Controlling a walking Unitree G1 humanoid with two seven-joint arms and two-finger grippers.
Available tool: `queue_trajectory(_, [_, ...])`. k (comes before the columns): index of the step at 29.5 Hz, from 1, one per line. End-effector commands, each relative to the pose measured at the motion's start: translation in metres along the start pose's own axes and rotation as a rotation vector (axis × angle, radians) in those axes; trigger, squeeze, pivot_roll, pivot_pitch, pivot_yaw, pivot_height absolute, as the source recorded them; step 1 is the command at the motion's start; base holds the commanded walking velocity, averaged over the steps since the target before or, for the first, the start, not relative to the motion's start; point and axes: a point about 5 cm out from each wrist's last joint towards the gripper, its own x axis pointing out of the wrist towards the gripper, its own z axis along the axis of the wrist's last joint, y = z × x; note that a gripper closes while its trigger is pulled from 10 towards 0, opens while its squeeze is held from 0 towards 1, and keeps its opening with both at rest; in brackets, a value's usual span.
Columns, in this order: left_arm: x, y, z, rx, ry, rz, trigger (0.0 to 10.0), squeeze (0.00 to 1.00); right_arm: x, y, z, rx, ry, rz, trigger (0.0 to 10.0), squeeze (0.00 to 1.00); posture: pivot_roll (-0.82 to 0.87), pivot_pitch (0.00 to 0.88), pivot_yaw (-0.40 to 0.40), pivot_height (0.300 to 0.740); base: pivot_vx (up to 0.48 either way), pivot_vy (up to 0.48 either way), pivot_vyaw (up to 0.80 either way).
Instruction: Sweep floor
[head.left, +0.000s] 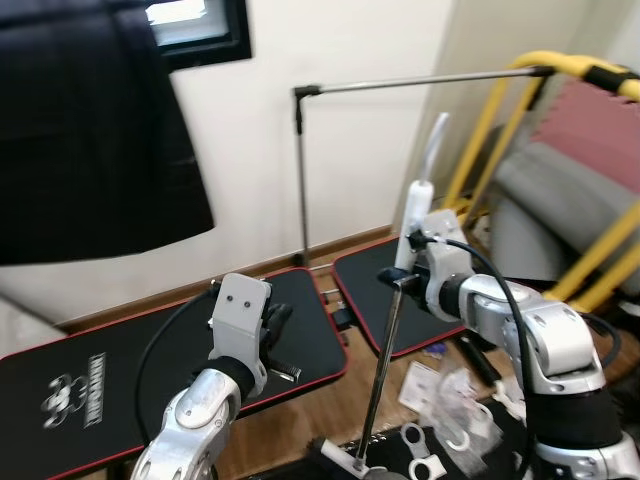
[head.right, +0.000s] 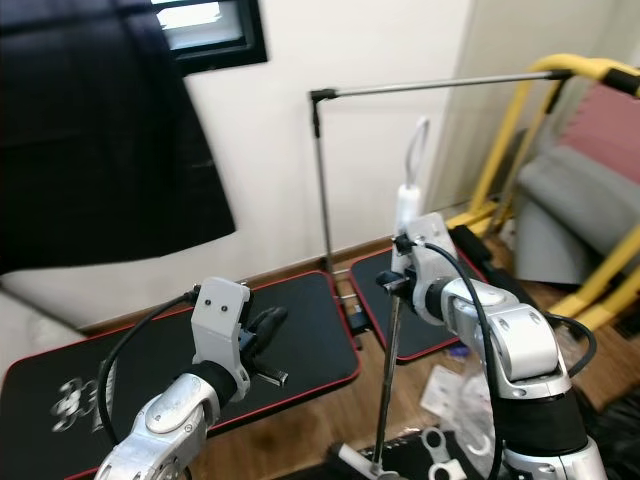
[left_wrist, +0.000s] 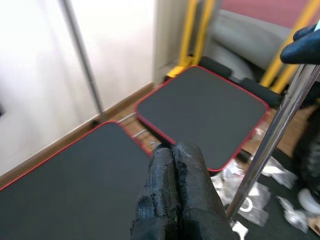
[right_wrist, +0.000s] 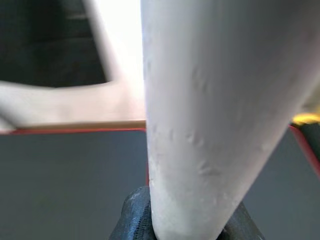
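Silver metal runs up the broom (head.left: 383, 368), which stands nearly upright in front of the robot, its white grip at the top and its lower end down among clear plastic wrappers (head.left: 448, 402) on the wooden floor (head.left: 300, 425). The right gripper (head.left: 402, 272) is clamped around the lower end of the white grip. The left gripper (left_wrist: 173, 161) hovers to the pole's left, above a black, red-edged floor mat (head.left: 150, 345), its two fingers pressed together and holding nothing. A second mat (left_wrist: 205, 107) lies beyond the pole, near a yellow frame (head.left: 490, 110). A dark garment (head.left: 90, 130) hangs on the white wall.
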Motion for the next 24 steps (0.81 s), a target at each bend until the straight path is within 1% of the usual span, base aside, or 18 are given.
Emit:
queue_trajectory(1, [0.001, 0.000, -0.004, 0.000, 0.014, -0.015, 10.0, 0.00, -0.002, -0.004, 0.004, 0.015, -0.024, -0.039, 10.0, 0.00, -0.11, 0.071, -0.062, 0.740, 0.000, 0.000, -0.80])
queue_trajectory(6, [0.002, 0.000, -0.004, 0.004, 0.013, -0.015, 10.0, 0.00, -0.002, -0.007, 0.011, 0.050, -0.058, -0.066, 10.0, 0.00, -0.11, 0.070, -0.063, 0.740, 0.000, 0.000, -0.80])
queue_trajectory(8, [0.002, 0.000, -0.004, 0.008, 0.011, -0.014, 10.0, 0.00, -0.002, -0.013, 0.018, 0.094, -0.099, -0.113, 10.0, 0.00, -0.11, 0.069, -0.061, 0.740, 0.000, 0.000, -0.80])
queue_trajectory(9, [0.002, 0.000, -0.004, 0.008, 0.011, -0.014, 10.0, 0.00, -0.002, -0.013, 0.018, 0.094, -0.099, -0.113, 10.0, 0.00, -0.11, 0.069, -0.061, 0.740, 0.000, 0.000, -0.80])
queue_trajectory(11, [0.003, 0.001, -0.003, 0.011, 0.009, -0.014, 10.0, 0.00, -0.001, -0.016, 0.024, 0.140, -0.144, -0.145, 10.0, 0.00, -0.12, 0.065, -0.057, 0.740, 0.000, 0.000, -0.80])
queue_trajectory(15, [0.004, 0.001, -0.003, 0.013, 0.008, -0.016, 10.0, 0.00, -0.001, -0.016, 0.026, 0.152, -0.157, -0.152, 10.0, 0.00, -0.12, 0.064, -0.056, 0.740, 0.000, 0.000, -0.80])
queue_trajectory(18, [0.008, 0.001, -0.002, 0.021, -0.001, -0.025, 10.0, 0.00, 0.000, -0.013, 0.032, 0.161, -0.204, -0.165, 10.0, 0.00, -0.12, 0.059, -0.060, 0.740, 0.000, 0.000, -0.80])
queue_trajectory(24, [0.009, 0.001, -0.001, 0.020, -0.010, -0.013, 10.0, 0.00, 0.002, -0.009, 0.037, 0.177, -0.238, -0.168, 10.0, 0.00, -0.12, 0.058, -0.068, 0.740, 0.000, 0.000, -0.80])
